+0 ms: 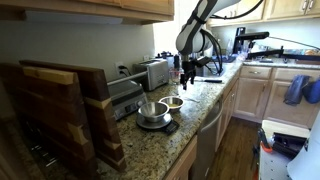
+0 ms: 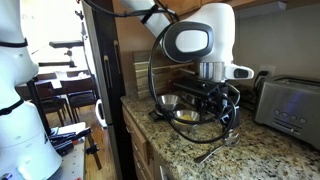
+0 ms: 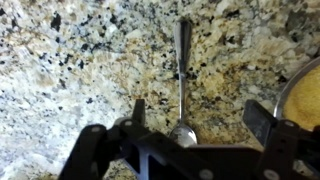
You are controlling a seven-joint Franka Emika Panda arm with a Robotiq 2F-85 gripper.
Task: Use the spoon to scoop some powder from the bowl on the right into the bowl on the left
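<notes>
My hand (image 3: 197,118) hangs low over the granite worktop (image 3: 70,70), jaws wide apart and gripping nothing. The spoon (image 3: 183,70) lies flat on the stone just below it, with the handle pointing away and the scoop end nearest the fingers. At the right edge a bowl (image 3: 281,92) holds tan-yellow powder (image 3: 306,95). In an exterior view a steel bowl (image 1: 150,110) stands close by; I cannot tell what is in it.

A slim silver metal spoon (image 2: 214,151) is seen lying on the speckled granite countertop (image 2: 270,152), just below the black gripper (image 2: 226,122) of the white arm (image 2: 205,30). A round metal bowl (image 2: 168,102) is set behind it, and a brushed-steel toaster (image 2: 290,98) is placed well apart.
</notes>
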